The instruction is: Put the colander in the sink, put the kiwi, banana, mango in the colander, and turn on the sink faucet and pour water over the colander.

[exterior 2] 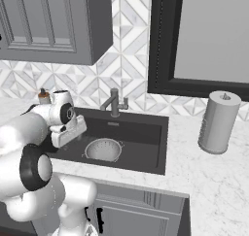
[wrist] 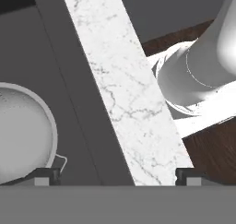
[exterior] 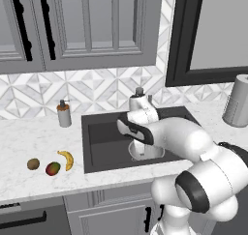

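The colander (exterior 2: 103, 149) sits inside the sink (exterior 2: 146, 145) at centre frame, below the sink faucet (exterior 2: 114, 103). The fingers (wrist: 117, 176) are spread wide and hold nothing. At lower left on the worktop (exterior: 29, 137) lie the kiwi (exterior: 33, 164), mango (exterior: 53, 168) and banana (exterior: 67, 159).

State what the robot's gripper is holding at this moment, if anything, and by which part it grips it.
Nothing is held. In the hand view the gripper has its fingertips wide apart with nothing between them; the colander sits free in the sink.
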